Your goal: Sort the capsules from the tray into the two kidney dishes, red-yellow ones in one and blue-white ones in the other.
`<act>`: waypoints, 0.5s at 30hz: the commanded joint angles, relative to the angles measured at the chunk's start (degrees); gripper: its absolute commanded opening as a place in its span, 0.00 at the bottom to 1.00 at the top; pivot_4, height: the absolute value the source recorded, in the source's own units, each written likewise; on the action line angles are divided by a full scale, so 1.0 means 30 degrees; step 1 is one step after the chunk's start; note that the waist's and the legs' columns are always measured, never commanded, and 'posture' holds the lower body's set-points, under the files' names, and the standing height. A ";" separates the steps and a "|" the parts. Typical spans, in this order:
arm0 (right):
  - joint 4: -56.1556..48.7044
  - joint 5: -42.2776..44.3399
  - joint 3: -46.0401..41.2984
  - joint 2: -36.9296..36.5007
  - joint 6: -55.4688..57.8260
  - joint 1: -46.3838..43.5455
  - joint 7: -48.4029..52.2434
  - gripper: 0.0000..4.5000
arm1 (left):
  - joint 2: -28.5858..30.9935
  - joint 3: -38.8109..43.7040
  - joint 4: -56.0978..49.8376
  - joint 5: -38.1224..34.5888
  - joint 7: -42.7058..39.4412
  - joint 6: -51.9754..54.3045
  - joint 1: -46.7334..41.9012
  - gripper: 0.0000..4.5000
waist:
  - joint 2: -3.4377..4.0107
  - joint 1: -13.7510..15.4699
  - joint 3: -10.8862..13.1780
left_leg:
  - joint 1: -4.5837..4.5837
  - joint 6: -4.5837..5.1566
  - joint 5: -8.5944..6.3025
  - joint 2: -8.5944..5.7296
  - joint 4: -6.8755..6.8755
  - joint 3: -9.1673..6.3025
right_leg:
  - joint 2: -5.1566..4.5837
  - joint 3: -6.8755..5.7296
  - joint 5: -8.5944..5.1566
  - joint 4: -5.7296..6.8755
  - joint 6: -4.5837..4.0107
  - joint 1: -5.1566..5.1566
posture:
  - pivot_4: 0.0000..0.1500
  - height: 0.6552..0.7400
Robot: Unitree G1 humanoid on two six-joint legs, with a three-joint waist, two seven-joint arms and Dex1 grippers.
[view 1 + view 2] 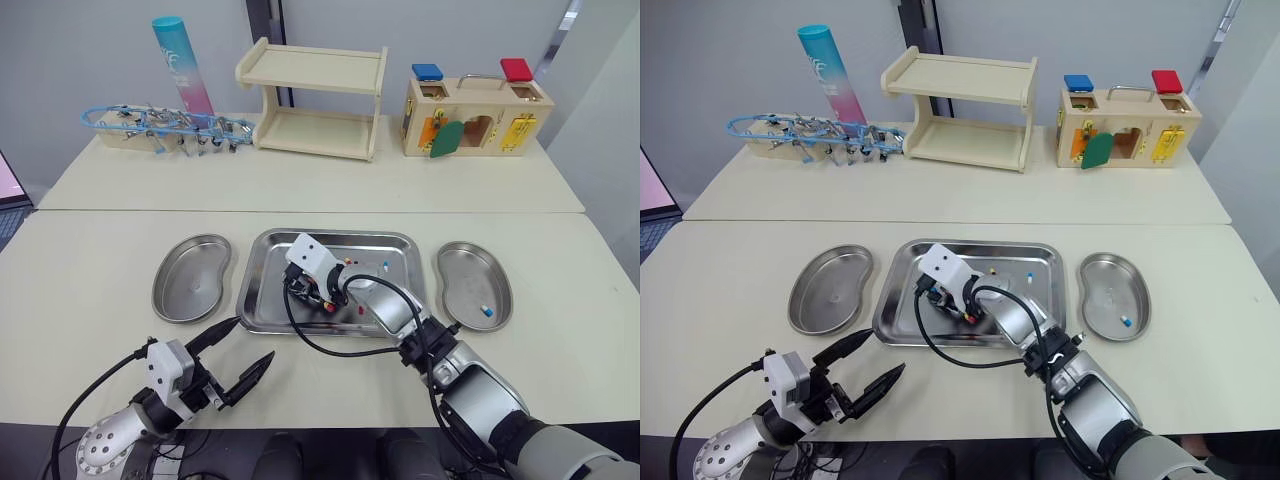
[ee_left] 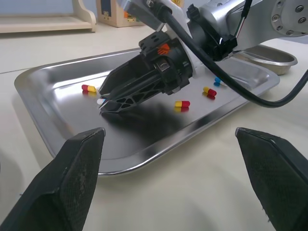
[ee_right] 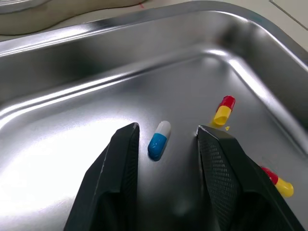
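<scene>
Right wrist view: right fingers (image 3: 120,178) straddle glossy blue-white capsule (image 3: 159,140), apart; left fingers (image 2: 72,178) spread.

Tray (image 1: 262,285) sits between left kidney dish (image 1: 190,282) and right kidney dish (image 1: 468,272), which holds one capsule (image 1: 487,311).

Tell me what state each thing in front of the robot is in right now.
Tray, holding loose capsules.
Red-yellow capsules, lying loose in the tray.
Left kidney dish, empty.
Right kidney dish, holding a lone blue-white capsule.
Right end effector, open, straddling a blue-white capsule lying in the tray.
Left end effector, open, holding nothing, near the tray's front edge.
</scene>
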 commanded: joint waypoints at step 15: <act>-0.8431 0.0920 -0.1612 -0.3522 0.0979 0.2567 0.3975 0.01 | 0.1483 -0.0559 -0.0579 -0.0548 -0.1810 0.0073 -0.0100 1.00 | 0.0007 0.0110 0.0004 | -0.0019 0.0000 0.0000 -0.0001 -0.0003 -0.0002 | -0.0002 -0.0004 0.0000 -0.0009 0.0001 -0.0007 | 1.00 1.00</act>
